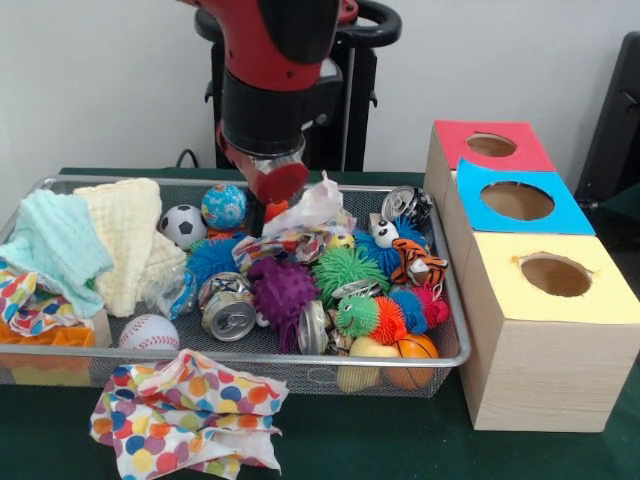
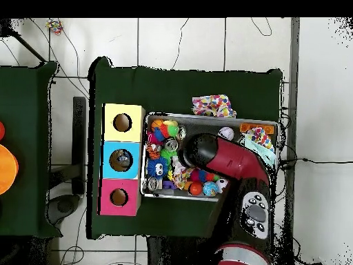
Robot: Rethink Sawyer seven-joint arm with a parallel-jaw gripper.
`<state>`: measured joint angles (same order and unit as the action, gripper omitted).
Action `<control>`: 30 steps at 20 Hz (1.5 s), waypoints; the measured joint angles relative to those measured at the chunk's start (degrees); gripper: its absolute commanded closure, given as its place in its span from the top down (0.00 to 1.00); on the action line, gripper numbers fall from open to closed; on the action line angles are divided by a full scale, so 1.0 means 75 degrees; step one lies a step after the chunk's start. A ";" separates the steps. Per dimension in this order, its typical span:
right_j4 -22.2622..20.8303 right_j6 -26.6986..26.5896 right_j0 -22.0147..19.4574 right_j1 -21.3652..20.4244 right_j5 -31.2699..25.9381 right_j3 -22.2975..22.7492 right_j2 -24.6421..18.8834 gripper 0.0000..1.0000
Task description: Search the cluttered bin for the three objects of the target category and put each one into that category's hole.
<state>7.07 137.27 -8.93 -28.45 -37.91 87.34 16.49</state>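
Nearest us we see a polka-dot cloth [image 1: 185,415] lying in front of the wire bin [image 1: 300,361], then crushed cans [image 1: 229,318] among spiky balls [image 1: 283,290]; farther back the gripper [image 1: 277,208] dips into the clutter, its state we cannot tell, with the three-holed boxes [image 1: 545,330] beside the bin

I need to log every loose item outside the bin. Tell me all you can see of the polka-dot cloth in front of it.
The polka-dot cloth is white fabric with red, yellow, blue, orange and green dots. It lies crumpled in soft folds on the green table cover, outside the wire bin, with its upper edge against the bin's near wall. Nothing rests on it, and the arm is away from it.
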 measured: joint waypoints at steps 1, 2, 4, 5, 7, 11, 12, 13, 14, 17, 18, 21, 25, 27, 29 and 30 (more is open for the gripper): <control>-0.0002 0.0000 -0.0084 -0.0086 -0.0044 -0.0110 0.0001 0.00; -0.0008 0.0000 -0.0143 -0.0143 -0.0060 -0.0185 0.0004 0.00; -0.0030 0.0000 -0.0253 -0.0235 -0.0063 -0.0339 0.0007 0.00; -0.0053 0.0000 -0.0306 -0.0273 -0.0065 -0.0418 0.0008 0.00; -0.0108 0.0000 -0.0408 -0.0340 -0.0065 -0.0620 0.0009 0.00; -0.0207 0.0000 -0.0494 -0.0393 -0.0066 -0.0862 0.0011 0.00; -0.0250 0.0000 -0.0520 -0.0413 -0.0066 -0.0969 0.0011 0.00; -0.0278 0.0000 -0.0532 -0.0426 -0.0066 -0.1028 0.0011 0.00; -0.0294 0.0000 -0.0536 -0.0435 -0.0066 -0.1058 0.0011 0.00; -0.0364 0.0000 -0.0541 -0.0462 -0.0066 -0.1166 0.0011 0.00; -0.0378 0.0000 -0.0540 -0.0461 -0.0066 -0.1184 0.0010 0.00; -0.0444 0.0000 -0.0542 -0.0451 -0.0068 -0.1257 0.0010 0.00; -0.0557 -0.0002 -0.0558 -0.0435 -0.0131 -0.1354 0.0009 0.00; -0.0669 -0.0002 -0.0595 -0.0429 -0.0237 -0.1438 -0.0008 0.00; -0.0867 -0.0011 -0.0778 -0.0431 -0.0533 -0.1550 -0.0163 1.00; -0.0897 -0.0017 -0.0822 -0.0432 -0.0582 -0.1556 -0.0199 1.00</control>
<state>0.34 137.14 -15.09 -31.69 -42.28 75.68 14.99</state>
